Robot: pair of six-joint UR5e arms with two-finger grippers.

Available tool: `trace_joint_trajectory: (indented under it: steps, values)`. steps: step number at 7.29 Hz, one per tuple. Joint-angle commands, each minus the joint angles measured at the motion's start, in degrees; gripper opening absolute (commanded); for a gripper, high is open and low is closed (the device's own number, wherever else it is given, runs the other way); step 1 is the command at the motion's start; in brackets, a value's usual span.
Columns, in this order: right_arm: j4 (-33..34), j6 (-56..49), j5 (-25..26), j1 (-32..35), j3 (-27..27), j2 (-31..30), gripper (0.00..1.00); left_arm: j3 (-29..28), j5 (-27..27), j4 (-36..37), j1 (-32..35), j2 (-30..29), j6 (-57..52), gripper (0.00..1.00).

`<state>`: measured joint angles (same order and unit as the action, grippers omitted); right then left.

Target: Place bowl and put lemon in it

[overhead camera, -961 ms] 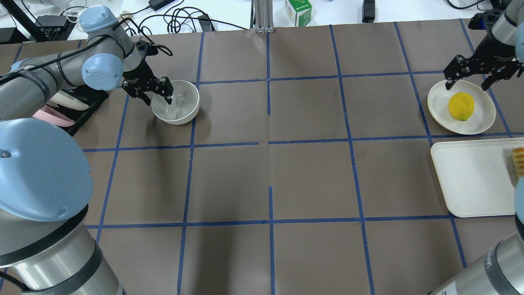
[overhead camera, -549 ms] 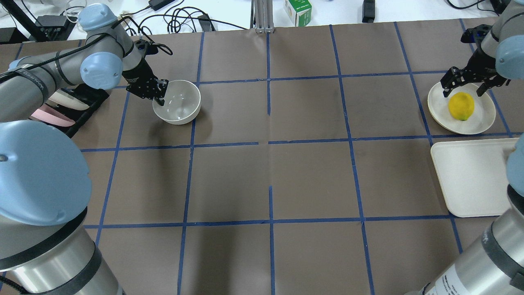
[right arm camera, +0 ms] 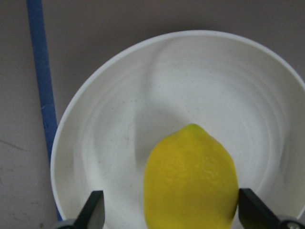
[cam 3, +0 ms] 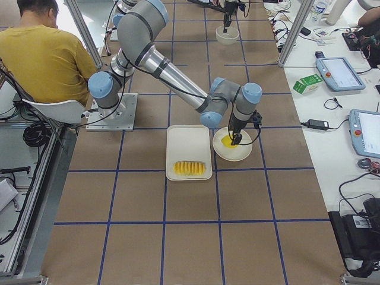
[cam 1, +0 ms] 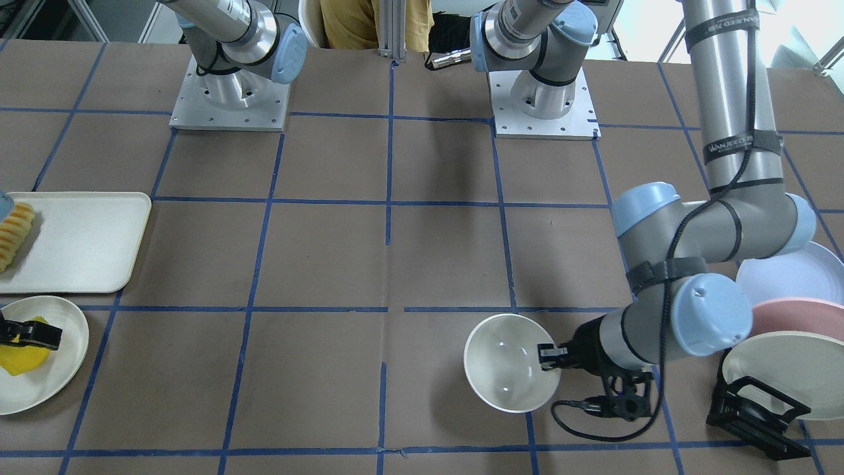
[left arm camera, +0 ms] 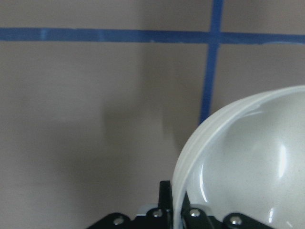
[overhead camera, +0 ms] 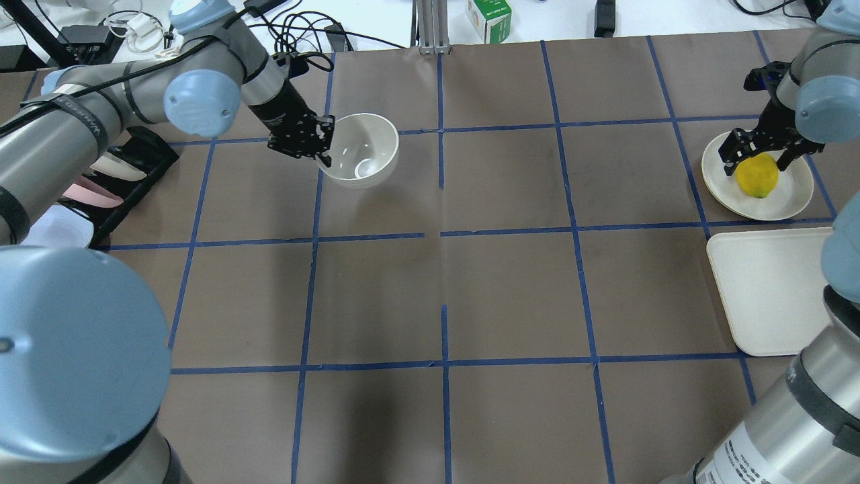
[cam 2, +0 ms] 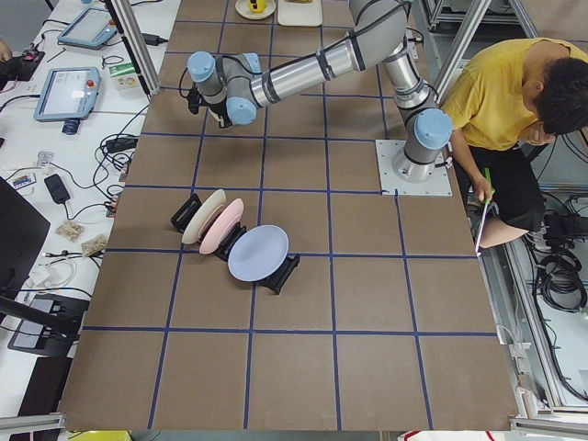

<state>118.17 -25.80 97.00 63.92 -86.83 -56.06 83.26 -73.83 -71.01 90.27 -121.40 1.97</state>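
Observation:
The off-white bowl (overhead camera: 363,153) is held tilted by its rim in my left gripper (overhead camera: 321,142), which is shut on it. It also shows in the front view (cam 1: 508,361) and the left wrist view (left arm camera: 252,167). The yellow lemon (overhead camera: 757,176) lies on a small white plate (overhead camera: 796,195) at the far right. My right gripper (overhead camera: 757,158) is open and low, with one finger on each side of the lemon (right arm camera: 190,176). The left finger (right arm camera: 94,210) stands clear of the lemon.
A white tray (overhead camera: 772,289) lies next to the plate, with a ridged sliced fruit (cam 1: 14,234) on its end. A black rack of plates (cam 1: 778,356) stands at the table's left end, behind my left arm. Cables and a green carton (overhead camera: 489,17) lie past the far edge.
My left gripper has carried the bowl to the right, away from the rack, and tilted it. My right gripper has come down from above the plate's rim to straddle the lemon.

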Motion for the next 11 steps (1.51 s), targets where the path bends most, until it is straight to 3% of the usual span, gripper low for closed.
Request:
trace_joint_trajectory:
  steps: [1, 2, 3, 5, 6, 7, 8, 9, 11]
  values:
    - [0.0, -0.3, 0.1, -0.6, -0.1, 0.4, 0.39, 5.1, -1.3, 6.6, 9.2, 1.9, 8.0, 0.0]
    - [-0.2, -0.1, 0.2, -0.7, -0.1, 0.3, 0.03, 9.5, -5.4, 10.7, 10.3, 2.8, 8.9, 0.0]
    - [-1.4, -0.1, 0.3, -1.1, 0.0, -0.3, 0.0, 13.2, -5.7, 17.1, 10.4, 3.4, 9.5, 0.0]
    - [-12.3, 0.8, 0.5, -0.8, 1.2, -5.2, 0.0, 15.2, -5.5, 18.8, 11.0, 3.2, 12.1, 0.0]
    - [-17.1, 1.5, -2.1, 0.1, 1.2, -8.9, 0.0, 15.4, -5.6, 18.9, 11.1, 2.8, 11.5, 0.0]
    - [-20.5, 5.5, -4.6, 2.9, 1.3, -11.6, 0.0, 15.7, -5.2, 18.9, 11.2, 2.5, 12.4, 0.45]
    - [-23.4, 10.6, -4.8, 7.7, 1.2, -15.2, 0.0, 15.4, -5.1, 18.9, 10.5, 3.5, 12.2, 0.99]
    - [-24.4, 14.9, -4.8, 12.4, 1.1, -17.7, 0.0, 13.7, -5.3, 17.5, 9.1, 5.3, 11.3, 1.0]
    - [-24.2, 26.7, -5.2, 23.5, 1.7, -19.3, 0.0, 9.1, -5.8, 2.6, 5.8, 13.2, 4.2, 1.0]
